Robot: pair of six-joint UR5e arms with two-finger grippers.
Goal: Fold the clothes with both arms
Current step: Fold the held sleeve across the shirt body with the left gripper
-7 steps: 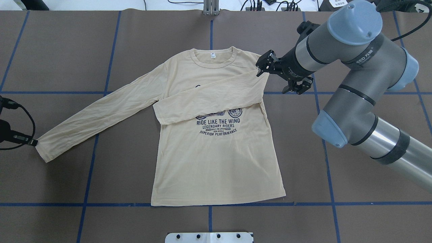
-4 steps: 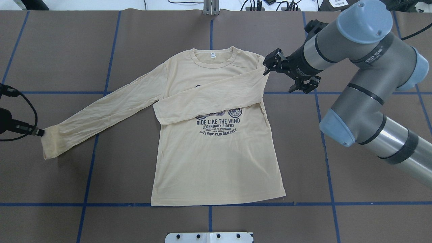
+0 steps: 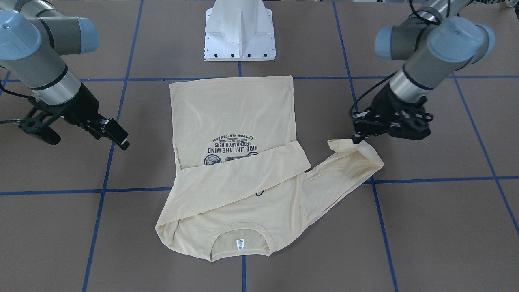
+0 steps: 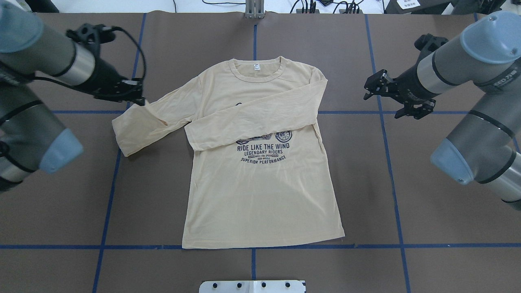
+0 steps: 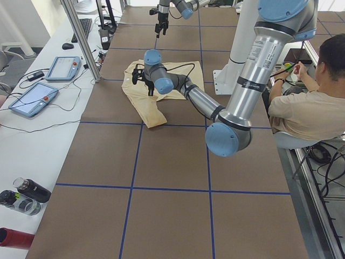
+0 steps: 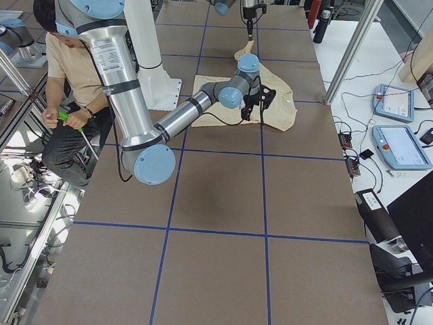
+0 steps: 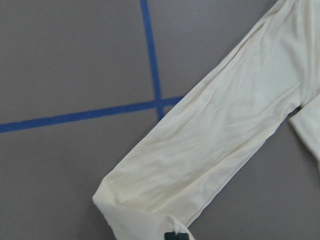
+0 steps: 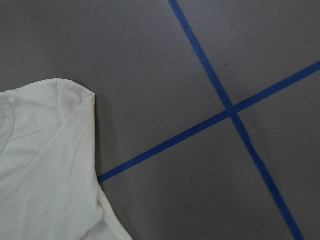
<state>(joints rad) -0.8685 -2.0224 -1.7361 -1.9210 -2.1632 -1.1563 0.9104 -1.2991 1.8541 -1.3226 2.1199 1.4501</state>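
Observation:
The clothes are one cream long-sleeved shirt lying flat, print up, collar at the far side. Its right sleeve lies folded across the chest. My left gripper is shut on the cuff of the left sleeve, which is doubled back toward the body; the front view shows the same pinch. The left wrist view looks down that sleeve, with a fingertip at the bottom edge. My right gripper hangs open beside the shirt's right shoulder, apart from the cloth.
The white pedestal base sits at the near table edge. Blue tape lines grid the brown table. A seated person is beside the robot. Control tablets and bottles lie on a side bench.
My left gripper has carried the left cuff from the far left in toward the shirt, doubling the sleeve over. The right gripper has drawn back to the right, away from the shoulder.

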